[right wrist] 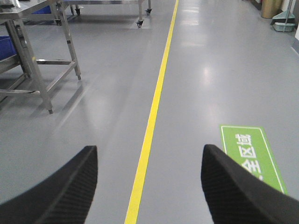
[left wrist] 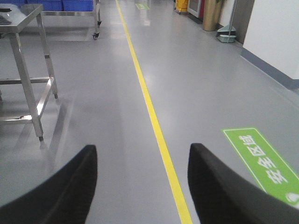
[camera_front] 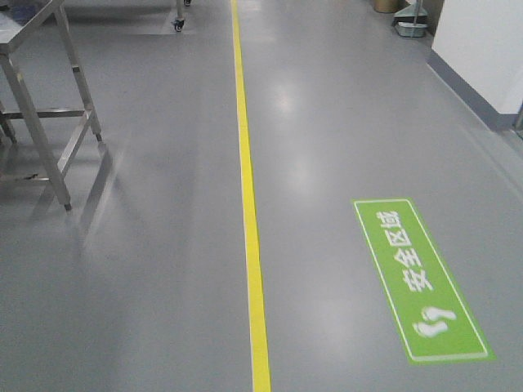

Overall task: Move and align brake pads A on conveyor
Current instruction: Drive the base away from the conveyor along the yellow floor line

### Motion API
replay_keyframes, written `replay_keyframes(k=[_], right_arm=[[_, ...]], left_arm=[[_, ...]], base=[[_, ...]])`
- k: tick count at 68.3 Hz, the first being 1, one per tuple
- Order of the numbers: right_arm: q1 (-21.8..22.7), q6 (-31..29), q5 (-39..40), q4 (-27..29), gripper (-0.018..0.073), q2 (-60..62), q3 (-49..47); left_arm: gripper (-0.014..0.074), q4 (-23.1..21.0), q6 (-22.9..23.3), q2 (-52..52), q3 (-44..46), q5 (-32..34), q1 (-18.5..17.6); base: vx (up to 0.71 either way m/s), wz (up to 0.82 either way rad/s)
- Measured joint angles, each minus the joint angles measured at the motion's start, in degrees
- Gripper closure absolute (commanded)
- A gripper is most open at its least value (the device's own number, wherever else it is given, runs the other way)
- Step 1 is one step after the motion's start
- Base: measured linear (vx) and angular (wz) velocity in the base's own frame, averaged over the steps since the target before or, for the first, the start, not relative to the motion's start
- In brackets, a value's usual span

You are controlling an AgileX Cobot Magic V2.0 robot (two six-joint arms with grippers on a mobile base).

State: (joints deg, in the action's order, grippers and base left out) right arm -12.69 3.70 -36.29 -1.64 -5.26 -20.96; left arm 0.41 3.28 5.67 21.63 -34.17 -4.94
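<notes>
Exterior front-facing view showed neither brake pads A nor conveyor, nor did either wrist view: only grey floor point(camera_front: 122, 286), a yellow line point(camera_front: 249, 229), a green safety marking point(camera_front: 417, 282) and a steel bench point(camera_front: 49, 98). Left jaws and right jaws stood wide apart, gripping nothing. Judged the task unstarted, with all moving and aligning left.

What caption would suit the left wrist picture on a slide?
Open left hand above a grey floor, yellow line ahead, steel table at left.
</notes>
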Motion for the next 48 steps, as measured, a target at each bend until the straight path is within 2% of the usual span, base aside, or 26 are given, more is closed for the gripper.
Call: replay_keyframes(k=[48], right_arm=[[0.00,0.00,0.00,0.00,0.0093,0.00,0.00]], left_arm=[[0.0174,0.00,0.00,0.00,0.00,0.00,0.00]], base=[[0.74,0.01]])
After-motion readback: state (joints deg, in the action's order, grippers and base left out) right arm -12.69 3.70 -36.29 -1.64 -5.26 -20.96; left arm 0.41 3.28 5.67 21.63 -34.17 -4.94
